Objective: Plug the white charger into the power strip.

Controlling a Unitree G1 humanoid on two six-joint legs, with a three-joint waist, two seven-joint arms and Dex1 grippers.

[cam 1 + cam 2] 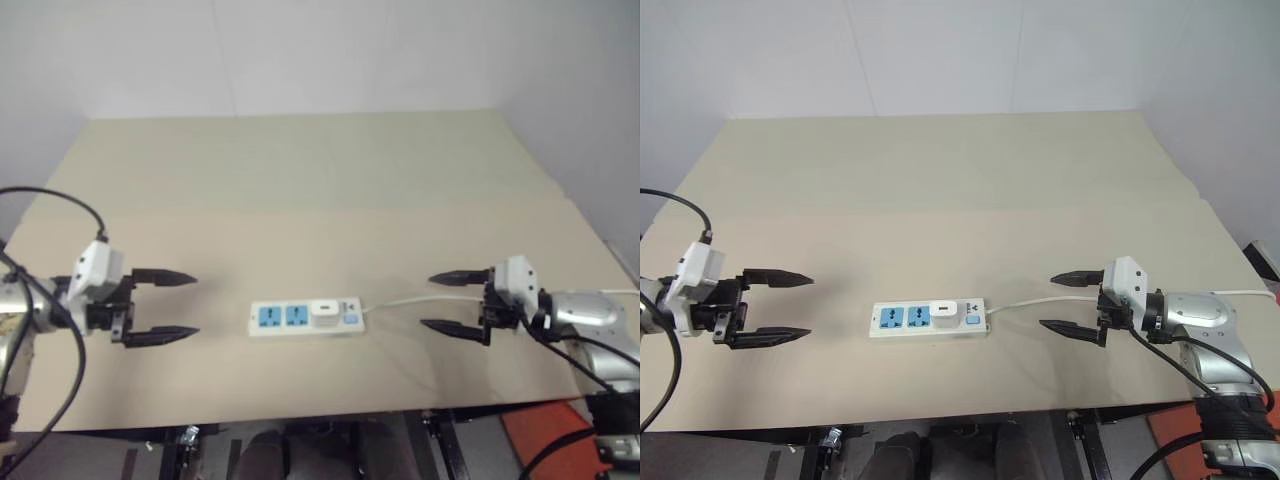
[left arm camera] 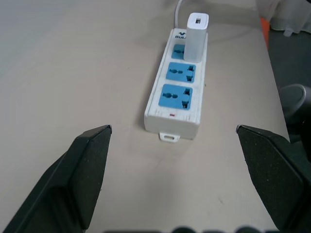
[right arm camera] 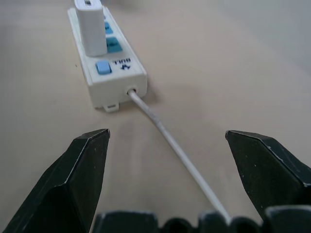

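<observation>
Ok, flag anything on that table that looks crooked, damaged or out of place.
Nothing stands out. The white charger stands upright in the power strip's socket nearest the switch, the cord trails off flat, and the left gripper and right gripper sit open, apart from the strip.

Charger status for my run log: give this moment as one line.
white charger: plugged in | power strip: on table | left gripper: open, empty | right gripper: open, empty

The power strip is white with blue socket faces and a small blue switch. The white charger is plain, the table beige, and the cord white.
</observation>
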